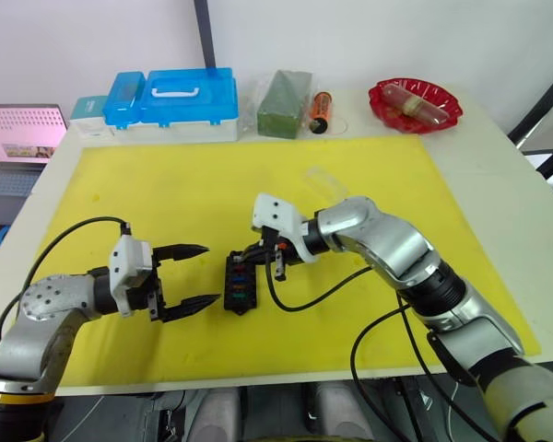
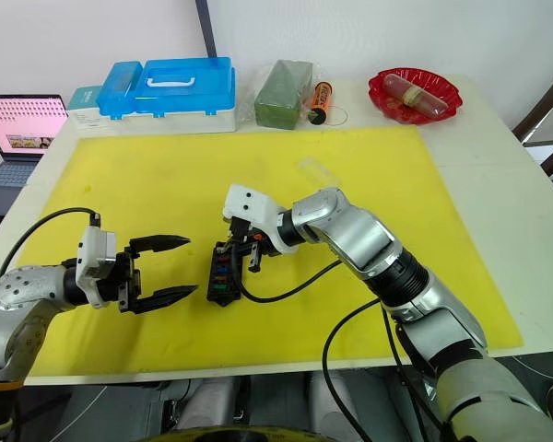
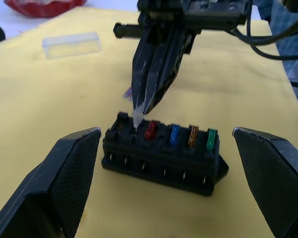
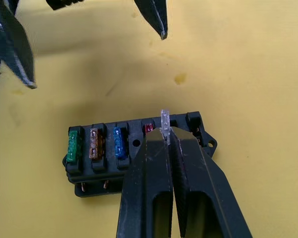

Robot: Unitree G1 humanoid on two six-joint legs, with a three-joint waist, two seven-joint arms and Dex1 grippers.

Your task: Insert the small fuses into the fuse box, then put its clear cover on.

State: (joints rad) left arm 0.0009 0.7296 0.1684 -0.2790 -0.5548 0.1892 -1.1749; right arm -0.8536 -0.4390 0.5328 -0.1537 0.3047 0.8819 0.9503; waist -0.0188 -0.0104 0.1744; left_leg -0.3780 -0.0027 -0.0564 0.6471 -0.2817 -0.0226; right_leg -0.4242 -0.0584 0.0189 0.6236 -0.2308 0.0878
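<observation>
The black fuse box [image 1: 238, 281] lies on the yellow mat [image 1: 166, 184]. Green [image 3: 211, 139], orange [image 3: 192, 135], blue [image 3: 174, 134] and red [image 3: 150, 130] fuses stand in one row of its slots. My right gripper [image 4: 166, 136] is shut on a pale grey fuse [image 4: 165, 121], held upright over the slot beside the red one, its lower end at the box top. My left gripper [image 1: 212, 274] stands open just left of the box, touching nothing. A small purple piece [image 3: 127, 92] lies on the mat behind the box. The clear cover [image 1: 321, 178] lies further back.
Along the table's far edge stand a blue-lidded plastic case [image 1: 189, 97], a wrapped green block [image 1: 286, 101], an orange tube [image 1: 321, 109] and a red bowl [image 1: 415, 101]. A laptop [image 1: 18, 133] sits off the table at the left.
</observation>
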